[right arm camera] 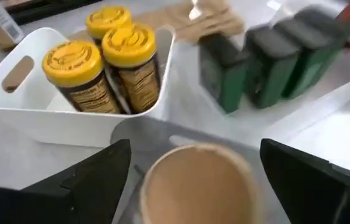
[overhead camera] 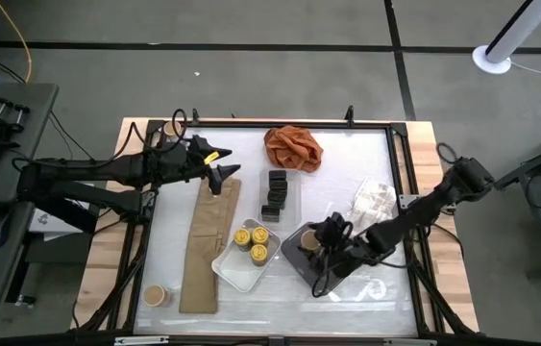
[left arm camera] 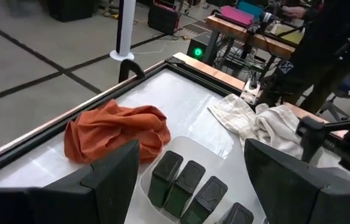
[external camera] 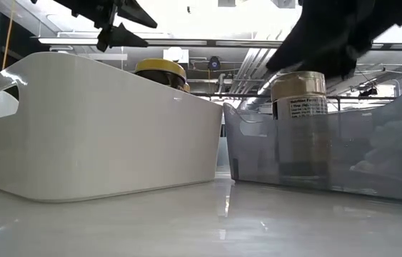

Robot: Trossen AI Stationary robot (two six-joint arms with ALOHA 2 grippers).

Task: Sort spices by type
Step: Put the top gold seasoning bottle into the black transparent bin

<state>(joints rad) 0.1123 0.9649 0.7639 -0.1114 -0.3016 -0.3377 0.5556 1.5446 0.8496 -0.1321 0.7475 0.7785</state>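
Three yellow-lidded jars [overhead camera: 254,242] stand in a white tray [right arm camera: 19,102]. A row of little black boxes [overhead camera: 276,193] stands in a clear tray [left arm camera: 162,205]. One tan-lidded jar [right arm camera: 199,183] stands upright in the grey tray [overhead camera: 294,258]. My right gripper [right arm camera: 193,168] hovers open just above it, one finger on either side of the lid and apart from it. Another tan-lidded jar [overhead camera: 155,295] stands on the table near the left front corner. My left gripper [overhead camera: 220,169] is open in the air over the tan paper strip [overhead camera: 205,245], left of the black boxes [left arm camera: 187,183].
An orange cloth [overhead camera: 292,147] lies bunched near the far edge, and a white cloth [overhead camera: 374,200] lies by the right edge. In the low view the white tray [external camera: 101,128] and the grey tray [external camera: 329,153] stand close together. Bare table shows along the near edge.
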